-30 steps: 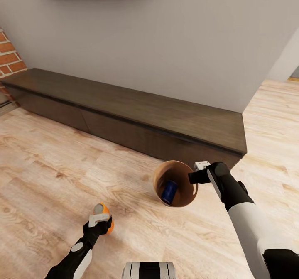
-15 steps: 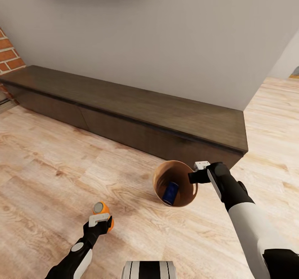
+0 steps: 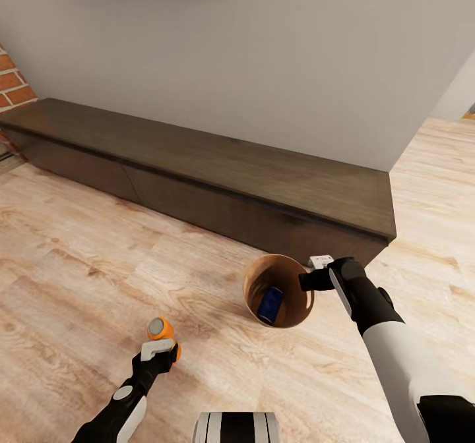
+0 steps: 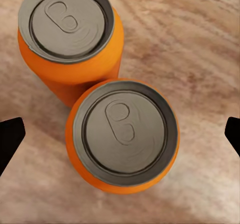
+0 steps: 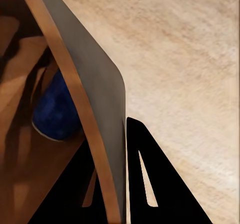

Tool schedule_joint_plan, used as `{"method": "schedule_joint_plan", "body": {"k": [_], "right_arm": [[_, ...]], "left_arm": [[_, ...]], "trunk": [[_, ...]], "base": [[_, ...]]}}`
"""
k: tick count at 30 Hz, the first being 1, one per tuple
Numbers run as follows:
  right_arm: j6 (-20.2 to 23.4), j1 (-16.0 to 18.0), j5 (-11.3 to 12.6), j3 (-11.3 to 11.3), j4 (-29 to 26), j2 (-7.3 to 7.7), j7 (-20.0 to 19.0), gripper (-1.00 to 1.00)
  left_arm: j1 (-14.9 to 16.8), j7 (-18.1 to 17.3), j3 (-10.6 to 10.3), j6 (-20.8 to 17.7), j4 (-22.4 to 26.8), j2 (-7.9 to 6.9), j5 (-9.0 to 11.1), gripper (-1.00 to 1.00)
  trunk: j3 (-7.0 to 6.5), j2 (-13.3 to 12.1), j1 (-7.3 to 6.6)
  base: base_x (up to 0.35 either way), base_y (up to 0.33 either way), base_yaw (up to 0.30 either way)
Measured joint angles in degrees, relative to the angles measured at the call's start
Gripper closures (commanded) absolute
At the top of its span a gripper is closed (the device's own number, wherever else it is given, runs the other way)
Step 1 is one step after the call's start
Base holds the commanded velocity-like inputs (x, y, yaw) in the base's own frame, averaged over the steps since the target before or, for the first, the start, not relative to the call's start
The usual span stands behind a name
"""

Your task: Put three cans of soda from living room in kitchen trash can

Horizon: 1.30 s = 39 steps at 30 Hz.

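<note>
Two orange cans of soda stand side by side on the light wood floor. In the left wrist view one can sits centred under my left gripper, and the other can touches it. The left gripper is open just above them, its fingertips wide of the can. In the head view one can top shows beyond the gripper. My right gripper is shut on the rim of the tash can, whose wall runs between the fingers.
A blue can-shaped thing lies inside the bin, the same blue thing in the right wrist view. A long low dark-wood bench runs along the grey wall behind. Brick shows at far left. Open floor lies to the left.
The whole head view has shifted a little, so the camera moved. My left gripper has drawn back slightly from the cans, uncovering one can's top. The right gripper and bin hold still.
</note>
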<state>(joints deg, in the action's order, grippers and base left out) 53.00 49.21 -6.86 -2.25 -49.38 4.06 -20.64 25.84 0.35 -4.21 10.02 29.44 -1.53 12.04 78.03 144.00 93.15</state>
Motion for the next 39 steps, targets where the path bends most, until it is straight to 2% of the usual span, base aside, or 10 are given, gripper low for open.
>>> {"method": "schedule_joint_plan", "body": {"k": [18, 27, 31, 34, 39], "right_arm": [[0.0, 0.0, 0.3, 0.0, -0.3, 0.00, 0.0, 1.00], [1.2, -2.4, 0.2, 0.2, -5.8, 0.00, -0.2, 1.00], [3.3, -2.8, -0.1, 0.3, -7.8, 0.05, -1.5, 1.00], [3.9, -3.2, 0.5, 0.3, -9.1, 0.19, -2.6, 1.00], [4.1, -4.0, -0.1, 0.3, -11.0, 0.29, -3.2, 1.00]], "left_arm": [[0.0, 0.0, 0.0, 0.1, 0.4, 0.01, 0.0, -1.00], [0.0, 0.0, 0.0, 0.1, 0.4, -0.04, 0.0, -1.00], [0.0, 0.0, 0.0, 0.1, 0.4, -0.03, 0.0, -1.00], [0.0, 0.0, 0.0, 0.1, 0.4, -0.04, 0.0, -1.00], [0.0, 0.0, 0.0, 0.1, 0.4, -0.03, 0.0, -1.00]], "trunk": [[0.00, 0.0, 0.00], [0.00, 0.0, 0.00], [0.00, 0.0, 0.00], [0.00, 0.0, 0.00], [0.00, 0.0, 0.00]], "base": [[0.000, 0.000, 0.000], [0.000, 0.000, 0.000], [0.000, 0.000, 0.000], [0.000, 0.000, 0.000], [0.000, 0.000, 0.000]]}}
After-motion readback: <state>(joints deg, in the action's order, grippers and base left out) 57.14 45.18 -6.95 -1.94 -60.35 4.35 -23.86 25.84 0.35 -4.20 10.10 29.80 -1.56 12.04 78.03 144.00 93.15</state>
